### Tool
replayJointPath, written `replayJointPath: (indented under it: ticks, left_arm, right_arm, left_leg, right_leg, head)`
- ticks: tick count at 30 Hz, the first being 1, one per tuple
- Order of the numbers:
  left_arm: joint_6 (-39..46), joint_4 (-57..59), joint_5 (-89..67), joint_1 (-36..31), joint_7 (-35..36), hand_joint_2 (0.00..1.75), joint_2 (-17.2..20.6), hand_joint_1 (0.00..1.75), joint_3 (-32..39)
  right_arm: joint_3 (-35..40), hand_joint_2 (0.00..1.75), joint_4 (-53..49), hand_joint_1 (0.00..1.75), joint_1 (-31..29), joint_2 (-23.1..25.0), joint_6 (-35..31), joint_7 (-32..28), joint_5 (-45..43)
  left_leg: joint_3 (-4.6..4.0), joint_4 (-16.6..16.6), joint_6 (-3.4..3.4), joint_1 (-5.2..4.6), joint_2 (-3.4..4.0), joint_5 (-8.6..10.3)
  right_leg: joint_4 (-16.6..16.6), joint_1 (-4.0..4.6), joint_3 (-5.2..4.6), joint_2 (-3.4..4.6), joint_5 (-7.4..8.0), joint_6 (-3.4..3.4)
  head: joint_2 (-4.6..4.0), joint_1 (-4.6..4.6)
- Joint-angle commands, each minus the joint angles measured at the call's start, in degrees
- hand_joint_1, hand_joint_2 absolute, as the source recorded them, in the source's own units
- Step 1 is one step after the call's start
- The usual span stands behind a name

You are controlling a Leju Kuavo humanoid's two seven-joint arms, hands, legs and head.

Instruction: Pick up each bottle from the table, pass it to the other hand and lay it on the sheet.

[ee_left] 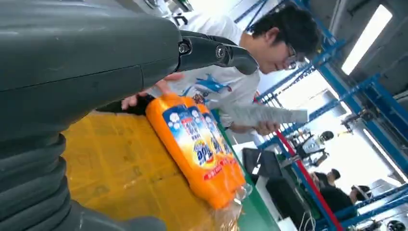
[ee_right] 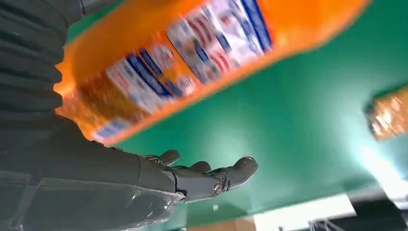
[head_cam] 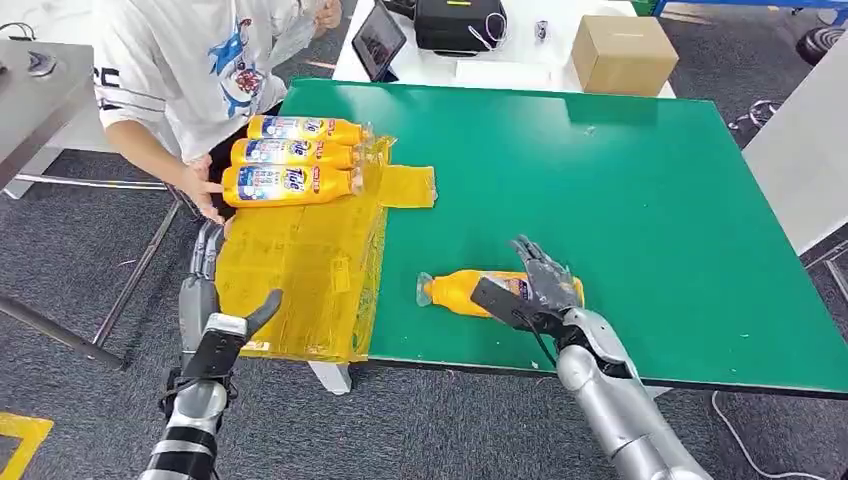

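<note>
Head view: my right hand (head_cam: 535, 285) sits at the orange bottle (head_cam: 470, 291) lying on the green tabletop (head_cam: 640, 200), fingers spread over it, w/ thumb alongside; can't tell if it grips. Left hand (head_cam: 215, 305) open, holding nothing, over the yellow sheet (head_cam: 300, 260). Three bottles (head_cam: 290, 155) lie on the sheet; a person's hand (head_cam: 207, 190) touches the nearest.

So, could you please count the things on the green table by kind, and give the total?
Orange bottles: 4, three on the yellow sheet (first), one on the table under the right hand
Yellow sheets: 1
Total: 5
</note>
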Motion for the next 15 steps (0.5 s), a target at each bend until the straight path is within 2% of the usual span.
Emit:
replayJointPath:
  ticks: [1,8,15]
  left_arm:
    - [-1.1,6.3,-0.4,-3.3,0.2,1.75,-0.3,0.00,-1.6]
    - [-1.7,8.0,-0.3,-4.5,0.2,1.75,-0.6,0.00,-2.0]
    - [-3.0,10.1,0.4,-5.3,0.2,1.75,-0.7,0.00,-1.7]
  right_arm:
    - [2.7,1.75,12.6,0.00,-6.1,-0.3,3.6,0.4,0.2]
    - [3.6,1.75,16.8,0.00,-8.4,0.0,5.0,0.6,0.1]
    - [9.0,1.75,20.5,0.00,-14.2,-3.2,12.4,2.5,2.3]
  left_leg:
    - [0.18,0.0,-0.07,0.02,-0.02,-0.03]
    - [0.19,0.0,-0.08,0.05,-0.05,-0.02]
    - [0.16,0.0,-0.06,0.02,-0.03,-0.01]
  right_leg:
    - [0.0,0.01,0.18,0.04,-0.03,-0.07]
    - [-0.1,0.04,0.21,0.02,-0.02,-0.08]
    - [0.0,0.01,0.16,0.02,-0.01,-0.05]
  head:
    - [0.00,0.00]
    - [0.00,0.02]
    - [0.00,0.00]
